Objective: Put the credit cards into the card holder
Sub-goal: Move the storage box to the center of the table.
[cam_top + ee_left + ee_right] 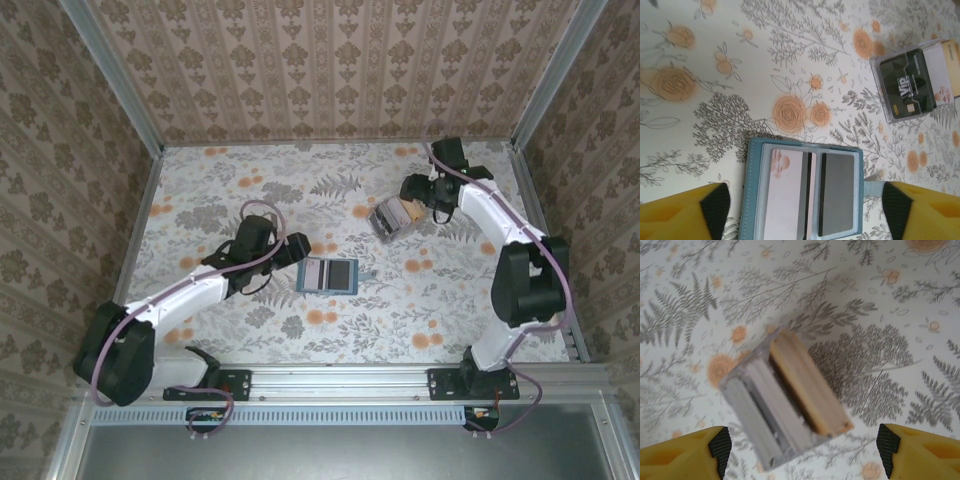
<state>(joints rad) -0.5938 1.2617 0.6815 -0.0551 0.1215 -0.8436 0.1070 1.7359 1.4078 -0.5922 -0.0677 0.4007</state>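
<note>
Credit cards point(807, 385) are sitting packed in their clear box point(752, 415), seeming light, stiff, slick; I'm favouring pinching one across its faces, my right gripper point(803, 450) and left gripper point(806, 205) gaping wide.

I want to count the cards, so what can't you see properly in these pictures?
- Wallet: left wrist view, bottom edge cuts off its near part.
- Box: right wrist view, too blurred to count its cards.
- Box, left wrist view: right edge cuts off one end.
- Top view: both too small to count their cards properly.
</note>
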